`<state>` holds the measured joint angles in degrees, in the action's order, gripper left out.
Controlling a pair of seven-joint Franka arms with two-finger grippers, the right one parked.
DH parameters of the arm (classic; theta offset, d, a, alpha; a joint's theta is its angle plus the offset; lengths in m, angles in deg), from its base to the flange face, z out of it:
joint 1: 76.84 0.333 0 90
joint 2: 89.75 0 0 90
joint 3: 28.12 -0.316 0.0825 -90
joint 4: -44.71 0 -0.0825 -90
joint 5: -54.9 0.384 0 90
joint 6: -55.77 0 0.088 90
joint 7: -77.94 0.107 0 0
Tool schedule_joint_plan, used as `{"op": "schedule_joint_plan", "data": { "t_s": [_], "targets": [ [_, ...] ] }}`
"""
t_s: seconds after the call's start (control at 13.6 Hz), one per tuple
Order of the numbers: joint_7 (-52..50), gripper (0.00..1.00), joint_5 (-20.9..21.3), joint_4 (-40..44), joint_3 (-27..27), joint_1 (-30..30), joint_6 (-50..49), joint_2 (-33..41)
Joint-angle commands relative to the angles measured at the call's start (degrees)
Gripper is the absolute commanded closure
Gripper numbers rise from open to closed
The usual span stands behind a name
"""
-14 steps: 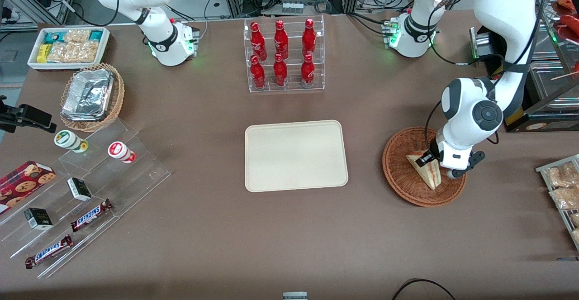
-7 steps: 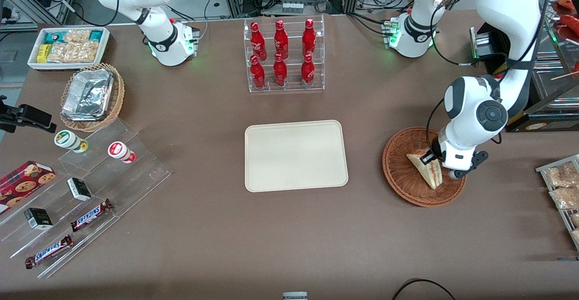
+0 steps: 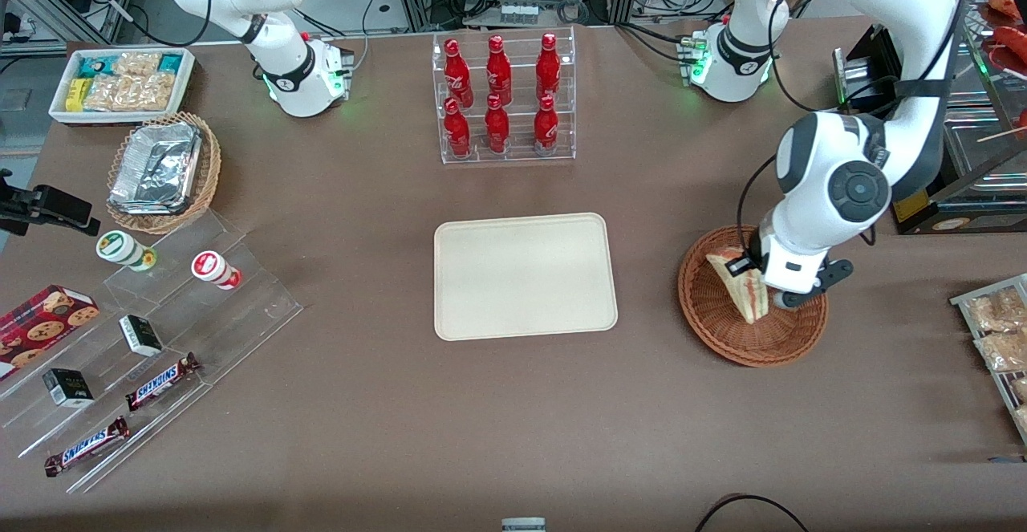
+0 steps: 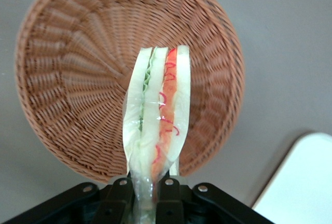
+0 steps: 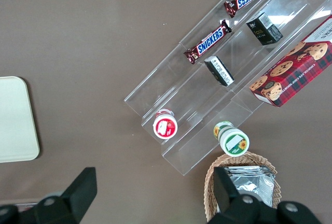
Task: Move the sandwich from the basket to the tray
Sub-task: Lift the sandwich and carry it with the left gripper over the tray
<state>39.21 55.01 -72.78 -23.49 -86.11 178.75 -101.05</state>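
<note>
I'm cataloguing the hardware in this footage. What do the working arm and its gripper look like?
The left arm is glossy white with rounded segments, dark grey joint bands and a round dark grey cap on its wrist joint. A black cable loops down beside the wrist. Its base glows green. The gripper, above the basket, has a white body with black fingers on a black bolted mount.

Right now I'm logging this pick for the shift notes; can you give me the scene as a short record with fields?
sandwich: wrapped wedge, clamped at one end by the hand, hanging above the basket
hand: over the basket, shut on the sandwich
basket: toward the working arm's end of the table, nothing else in it
tray: mid-table, bare, beside the basket
stage: sandwich gripped, not yet on the tray
</note>
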Motion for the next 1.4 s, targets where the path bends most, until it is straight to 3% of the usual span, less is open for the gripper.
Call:
{"op": "schedule_joint_plan", "data": {
  "t_s": [0.0,0.22,0.44,1.03,1.33],
  "targets": [
    [2.42,1.00,0.94,2.78,-0.06,-3.38,-5.44,-0.12],
    [2.61,1.00,0.07,3.49,0.56,-8.91,-6.26,-1.17],
    [1.91,1.00,-3.62,7.70,0.56,-14.27,-5.99,-5.21],
    [-13.45,1.00,-4.16,24.57,0.47,-27.37,-4.24,-19.97],
    [-18.82,1.00,-4.42,30.29,0.47,-30.28,-2.84,-26.30]
  ]
}}
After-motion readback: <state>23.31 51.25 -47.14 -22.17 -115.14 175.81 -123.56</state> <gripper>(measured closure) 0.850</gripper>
